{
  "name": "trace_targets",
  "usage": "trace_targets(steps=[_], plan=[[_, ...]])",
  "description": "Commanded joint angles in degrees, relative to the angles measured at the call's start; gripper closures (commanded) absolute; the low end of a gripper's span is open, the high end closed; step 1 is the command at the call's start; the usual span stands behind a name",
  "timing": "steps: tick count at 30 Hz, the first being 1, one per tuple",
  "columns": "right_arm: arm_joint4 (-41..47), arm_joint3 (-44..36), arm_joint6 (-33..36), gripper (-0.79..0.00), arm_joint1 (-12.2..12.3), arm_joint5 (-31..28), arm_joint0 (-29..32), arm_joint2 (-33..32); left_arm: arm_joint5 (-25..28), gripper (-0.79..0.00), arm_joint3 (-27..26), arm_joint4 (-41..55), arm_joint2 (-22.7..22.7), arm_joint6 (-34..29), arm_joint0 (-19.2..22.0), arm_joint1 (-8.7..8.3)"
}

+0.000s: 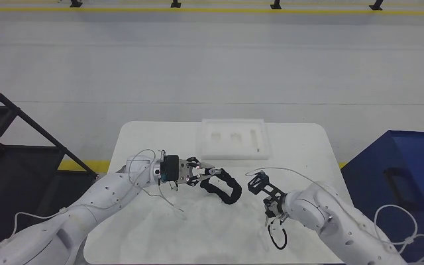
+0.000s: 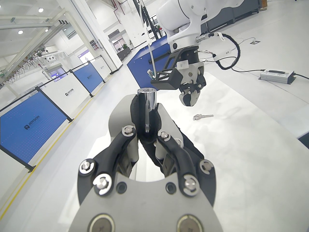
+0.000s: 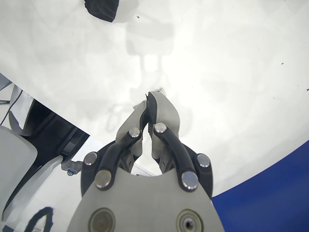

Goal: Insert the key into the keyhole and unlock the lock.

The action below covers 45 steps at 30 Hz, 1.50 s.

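Key (image 2: 202, 116) lay ungrasped, your left gripper (image 2: 144, 114) clamped on the lock cylinder (image 2: 146, 96); your right gripper (image 3: 147, 99), closed empty, likely needed to open first.

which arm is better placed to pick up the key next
Right. The right gripper hangs close by the key lying on the table, while the left gripper is shut on the lock.

White table (image 1: 298, 142), rounded corners, on pale grey floor. White foam tray (image 1: 235, 155) with three shallow recesses at table's far edge, near middle. Blue bin (image 1: 391, 165) just beside table's right end. Black rack (image 1: 26, 169) off left end. Yellow floor line (image 1: 212, 10) far across floor. Blue barrier panels (image 2: 31, 119) in row on black feet. Grey box (image 2: 277, 75) with cables on floor.
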<state>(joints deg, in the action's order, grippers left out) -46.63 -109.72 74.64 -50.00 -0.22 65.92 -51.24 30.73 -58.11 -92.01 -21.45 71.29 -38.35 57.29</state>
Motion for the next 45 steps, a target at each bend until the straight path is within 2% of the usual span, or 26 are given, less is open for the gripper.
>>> trace_targets(steps=[1,13,18,20,22,26,36,44,45], plan=[[-0.01,0.02,-0.42,0.000,-0.01,-0.04,0.07,-0.03,0.00,0.000,0.00,0.01,0.00,0.00,0.00,0.00],[-11.20,-0.03,-5.24,0.000,0.93,-12.12,3.79,0.72,0.00,0.000,0.00,0.01,0.00,0.00,0.00,0.00],[-13.17,1.43,-6.35,-0.197,0.92,-13.21,4.99,1.04,0.00,0.000,0.00,0.01,0.00,0.00,0.00,0.00],[-13.66,1.93,-6.48,-0.252,0.81,-14.34,4.93,1.47,0.00,0.000,0.00,0.01,0.00,0.00,0.00,0.00],[-14.11,2.43,-6.91,-0.286,0.65,-15.27,4.77,1.93,0.00,0.000,0.00,0.01,0.00,0.00,0.00,0.00],[-14.70,3.56,-7.64,-0.299,0.28,-16.29,4.32,2.74,0.00,0.000,0.00,0.01,0.00,0.00,0.00,0.00],[-14.26,7.88,-7.65,-0.262,-1.29,-16.70,1.51,5.23,0.00,0.000,0.00,0.01,0.00,0.00,0.00,0.00],[-13.06,10.25,-7.07,-0.077,-2.13,-15.77,0.21,5.59,0.00,0.000,0.00,0.01,0.00,0.00,0.00,0.00],[-12.83,10.29,-7.05,-0.022,-2.18,-15.76,0.15,5.50,0.00,0.000,0.00,0.01,0.00,0.00,0.00,0.00]])
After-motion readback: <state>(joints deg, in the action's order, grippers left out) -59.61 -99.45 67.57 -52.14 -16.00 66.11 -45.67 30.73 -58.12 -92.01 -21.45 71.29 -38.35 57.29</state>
